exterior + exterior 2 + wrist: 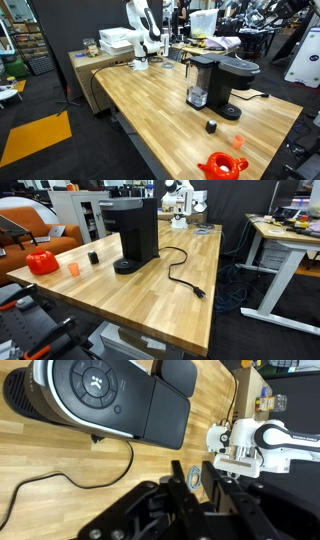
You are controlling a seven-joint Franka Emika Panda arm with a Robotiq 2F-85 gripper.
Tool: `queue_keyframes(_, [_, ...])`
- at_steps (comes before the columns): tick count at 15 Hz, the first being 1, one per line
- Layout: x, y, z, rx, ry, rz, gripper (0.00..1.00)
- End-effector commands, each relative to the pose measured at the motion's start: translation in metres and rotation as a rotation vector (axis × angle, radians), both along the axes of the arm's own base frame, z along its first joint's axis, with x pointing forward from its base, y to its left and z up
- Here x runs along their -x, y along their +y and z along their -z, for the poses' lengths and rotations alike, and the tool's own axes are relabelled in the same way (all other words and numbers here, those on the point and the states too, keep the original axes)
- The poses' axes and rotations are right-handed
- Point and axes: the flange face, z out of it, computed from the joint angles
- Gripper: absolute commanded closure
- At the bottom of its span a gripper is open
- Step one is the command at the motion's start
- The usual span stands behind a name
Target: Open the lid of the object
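Observation:
The black coffee maker (221, 80) stands upright on the wooden table (150, 100), and it shows in both exterior views (135, 230). Its smoky water tank (197, 80) is at one side. In the wrist view I look down on its rounded black lid (92, 388), which lies shut. My gripper (195, 480) is open and empty, high above the table and well away from the machine. My white arm (145, 25) stands at the far end of the table (180, 202).
The machine's black power cord (180, 275) snakes across the table. A small black cylinder (211, 126), an orange cup (238, 141) and a red item (222, 165) sit near the machine. Cluttered desks (215, 42) stand behind.

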Motion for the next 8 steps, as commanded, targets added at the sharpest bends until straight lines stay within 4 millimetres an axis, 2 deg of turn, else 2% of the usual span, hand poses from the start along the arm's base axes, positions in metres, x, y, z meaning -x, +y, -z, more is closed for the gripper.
queue_keyframes(1, [0.018,-0.004,0.002,0.027,-0.040,0.028,1.00])
queue_keyframes(8, [0.050,0.004,0.007,0.009,-0.050,0.047,1.00])
